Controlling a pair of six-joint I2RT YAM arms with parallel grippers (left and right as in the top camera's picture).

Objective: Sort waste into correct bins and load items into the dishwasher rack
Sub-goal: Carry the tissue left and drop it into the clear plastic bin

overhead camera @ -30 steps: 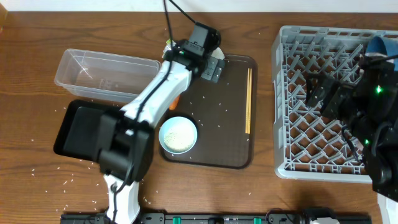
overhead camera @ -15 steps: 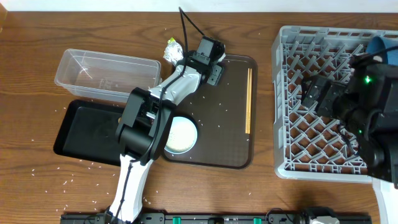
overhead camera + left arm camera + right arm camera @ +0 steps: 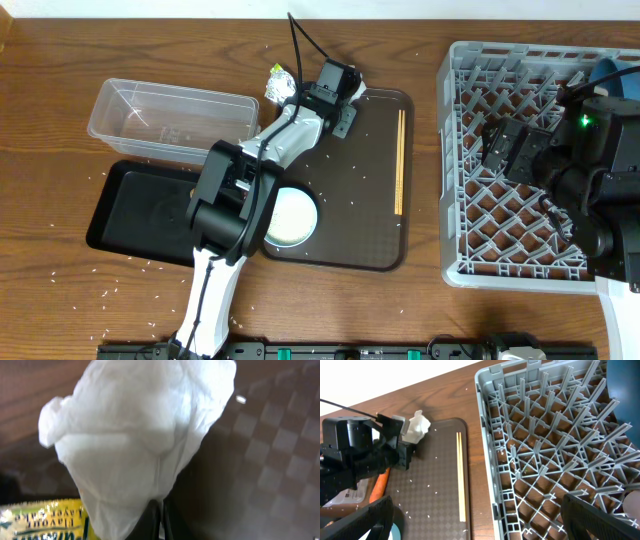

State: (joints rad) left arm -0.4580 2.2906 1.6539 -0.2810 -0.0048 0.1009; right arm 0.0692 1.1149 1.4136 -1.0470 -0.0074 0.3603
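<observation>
Crumpled white tissue [image 3: 140, 435] pinched at far-left corner of brown tray [image 3: 375, 230]
Left gripper [image 3: 160, 522] jaws press together on it, yellow-green printed wrapper [image 3: 45, 522] just beside; right gripper [image 3: 508, 150] hangs over dishwasher rack [image 3: 500, 240], jaws spread wide

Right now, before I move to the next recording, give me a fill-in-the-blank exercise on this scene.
1. The left gripper is shut on the white ____.
2. The chopsticks lie on the brown ____.
3. The right gripper hangs open over the grey ____.

Missing words: tissue; tray; rack.
</observation>
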